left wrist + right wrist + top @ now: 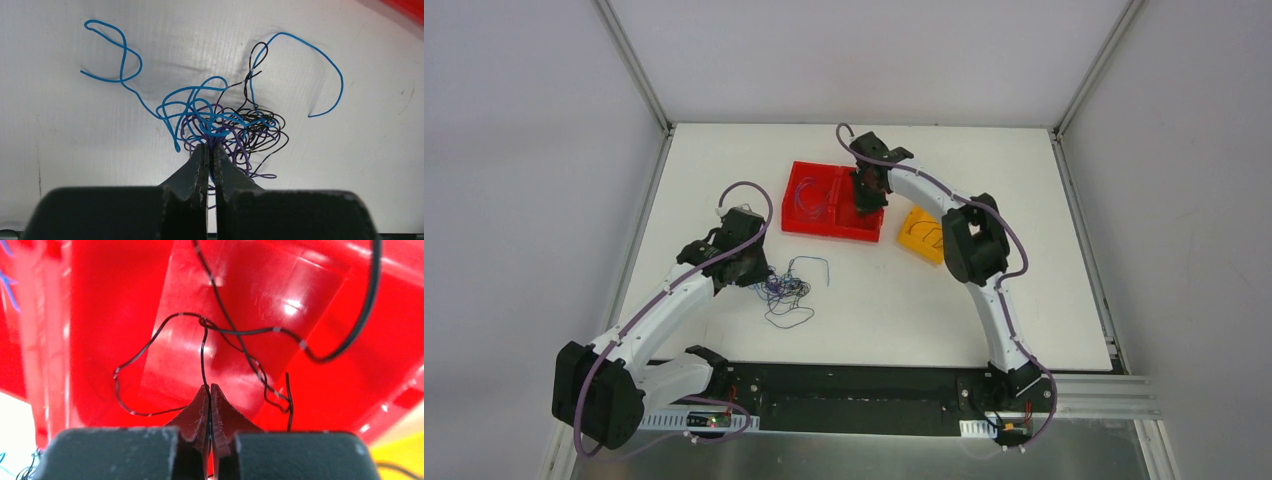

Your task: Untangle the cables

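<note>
The cables (786, 290), a knot of thin blue, black and purple strands, lie on the white table (984, 300) left of centre in the overhead view, just below the red bin (819, 228), with loose blue loops trailing toward the upper left and upper right of the left wrist view. The left pincer (210, 150) is clamped tight on a few blue and purple strands at the near edge of the knot. One black cable (202, 347) lies apart in the bin's right-hand compartment, top centre of the overhead view, where the right pincer (210, 389) is closed narrow on it, low between the red walls. The risk appears twofold. Should the right arm rise without letting go, the black cable would likely come back out, or its loops could catch the wall and drag the light bin. And with several strands pinched at once and nothing holding down the rest, a pull by the left arm would probably haul the whole knot along or draw it tighter rather than free a single strand.
</note>
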Controlling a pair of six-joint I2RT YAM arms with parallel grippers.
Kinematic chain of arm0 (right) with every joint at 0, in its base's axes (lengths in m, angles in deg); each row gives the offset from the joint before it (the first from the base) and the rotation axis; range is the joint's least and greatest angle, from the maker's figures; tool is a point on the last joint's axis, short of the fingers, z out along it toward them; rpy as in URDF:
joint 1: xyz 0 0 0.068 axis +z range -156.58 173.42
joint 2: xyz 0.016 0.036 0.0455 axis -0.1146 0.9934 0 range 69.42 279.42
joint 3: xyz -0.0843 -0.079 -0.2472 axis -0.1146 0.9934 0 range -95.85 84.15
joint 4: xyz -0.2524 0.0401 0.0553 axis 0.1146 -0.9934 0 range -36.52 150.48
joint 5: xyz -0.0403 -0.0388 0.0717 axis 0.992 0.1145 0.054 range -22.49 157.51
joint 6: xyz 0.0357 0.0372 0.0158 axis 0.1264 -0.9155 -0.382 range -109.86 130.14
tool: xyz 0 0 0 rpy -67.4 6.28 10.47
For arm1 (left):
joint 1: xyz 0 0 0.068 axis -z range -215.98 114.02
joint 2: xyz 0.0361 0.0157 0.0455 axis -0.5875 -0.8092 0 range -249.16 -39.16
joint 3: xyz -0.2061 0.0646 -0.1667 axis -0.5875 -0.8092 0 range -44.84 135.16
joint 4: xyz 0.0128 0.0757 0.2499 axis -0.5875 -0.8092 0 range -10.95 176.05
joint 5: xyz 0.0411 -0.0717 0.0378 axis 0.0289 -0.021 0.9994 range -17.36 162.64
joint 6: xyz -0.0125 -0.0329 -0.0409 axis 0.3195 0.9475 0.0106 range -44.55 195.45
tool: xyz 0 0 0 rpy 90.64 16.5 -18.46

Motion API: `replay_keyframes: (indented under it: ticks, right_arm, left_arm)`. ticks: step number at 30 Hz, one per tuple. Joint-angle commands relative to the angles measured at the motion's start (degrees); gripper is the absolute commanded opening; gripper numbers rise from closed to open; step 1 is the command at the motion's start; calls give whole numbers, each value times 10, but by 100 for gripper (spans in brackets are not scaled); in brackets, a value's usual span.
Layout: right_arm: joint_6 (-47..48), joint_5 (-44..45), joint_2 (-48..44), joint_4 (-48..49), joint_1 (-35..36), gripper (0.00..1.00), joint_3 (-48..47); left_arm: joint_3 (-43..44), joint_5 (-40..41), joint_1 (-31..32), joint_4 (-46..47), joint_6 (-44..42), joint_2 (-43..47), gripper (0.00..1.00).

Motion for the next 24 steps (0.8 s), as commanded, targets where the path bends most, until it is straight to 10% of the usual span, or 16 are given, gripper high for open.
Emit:
replay_keyframes:
  ticks: [1, 24]
  right_arm:
    - [5, -13, 50, -41, -9, 0, -57]
    - [18, -1, -153, -79, -7, 73, -77]
  left_arm:
    - [12, -1, -4, 2, -8, -1, 0]
    - [38, -38, 19, 7, -11, -12, 0]
